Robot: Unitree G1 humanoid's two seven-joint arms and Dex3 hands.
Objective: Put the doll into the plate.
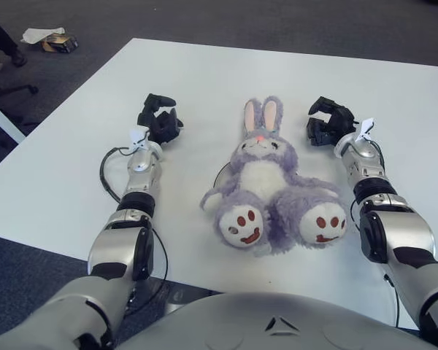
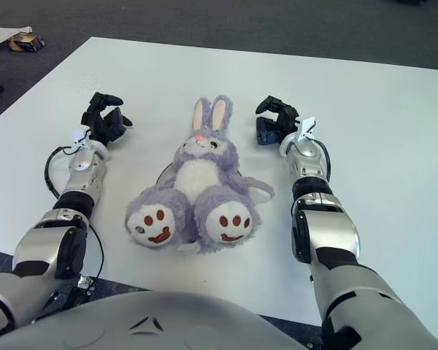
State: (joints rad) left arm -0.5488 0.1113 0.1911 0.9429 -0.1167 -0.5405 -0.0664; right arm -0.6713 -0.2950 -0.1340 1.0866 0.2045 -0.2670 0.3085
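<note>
Plate mostly hidden under the doll (image 1: 266,182), only a thin dark rim arc (image 1: 218,175) shows at its left side. Doll sits mid-table (image 1: 204,73), ears to the far side, feet near me. My left hand (image 1: 158,120) is left of doll, fingers curled, holding nothing. My right hand (image 1: 327,122) is right of the ears, also curled, empty. Both forearms stretched fwd, flanking doll w/o touching it.

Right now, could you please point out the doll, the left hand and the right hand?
doll (image 1: 265,179): left eye view, white chest.
left hand (image 1: 159,120): left eye view, curled fingers.
right hand (image 1: 327,122): left eye view, curled fingers.
</note>
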